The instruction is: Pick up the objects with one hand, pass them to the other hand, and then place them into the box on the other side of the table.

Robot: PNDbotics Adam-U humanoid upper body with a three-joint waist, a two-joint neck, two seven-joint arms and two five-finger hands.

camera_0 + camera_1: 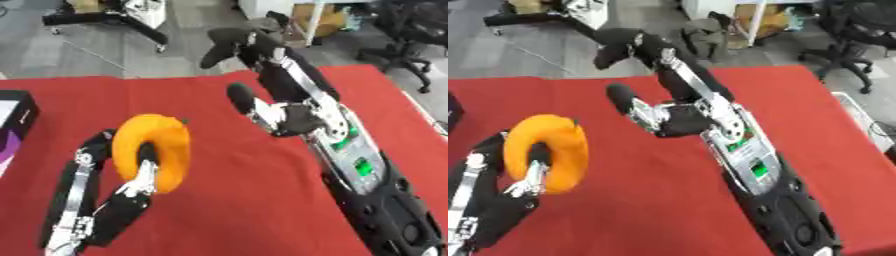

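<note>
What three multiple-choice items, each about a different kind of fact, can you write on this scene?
1. Which hand has the orange ring-shaped object?
A. left hand
B. right hand
C. neither

2. What colour is the cloth on the table?
A. blue
B. red
C. green

3. How are the right hand's fingers?
A. curled round the ring
B. pressed flat on the cloth
C. straight, holding nothing

Answers:
1. A: the left hand has its thumb through the ring's hole.
2. B: the red cloth covers the table.
3. C: the right hand hangs apart from the ring.
</note>
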